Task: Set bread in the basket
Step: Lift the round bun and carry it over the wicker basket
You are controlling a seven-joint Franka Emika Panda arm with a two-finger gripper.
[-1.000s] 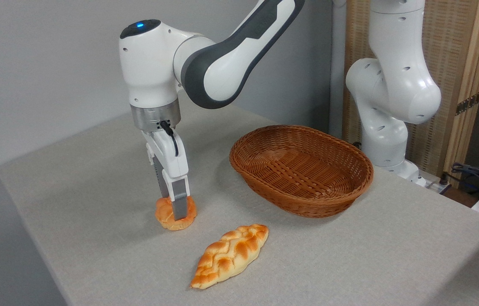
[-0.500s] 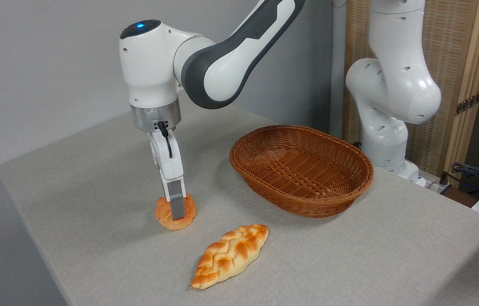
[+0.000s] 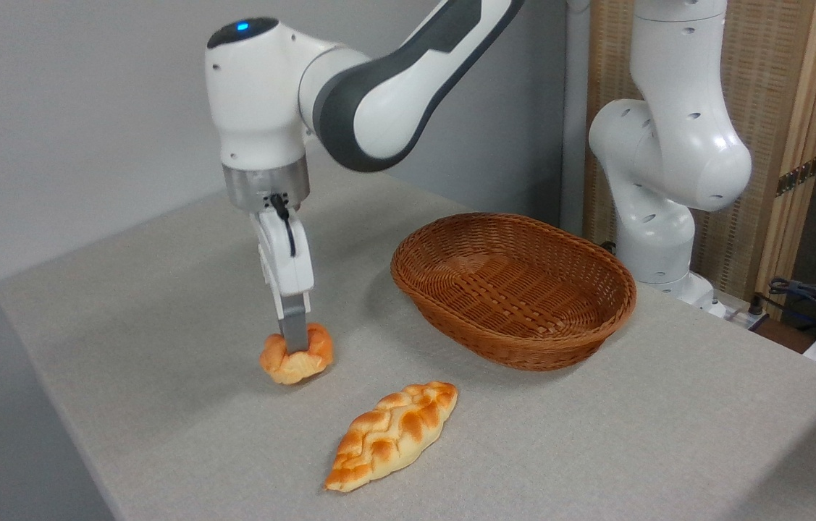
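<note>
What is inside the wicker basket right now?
Nothing: the basket shows only bare weave. Its near wall hides a strip of the floor. The bun is outside, pinched in the gripper.

Grey cloth-covered table (image 3: 596, 449) fills most of the view, w/ a plain grey wall (image 3: 53, 108) behind at left. A long braided loaf (image 3: 392, 435), golden w/ orange-brown crust, lies flat near the front edge, tilted diagonally. At back right stands a light wooden screen (image 3: 791, 108) w/ woven panels. Far right, off the table edge, a tangle of dark cables (image 3: 813, 293).
</note>
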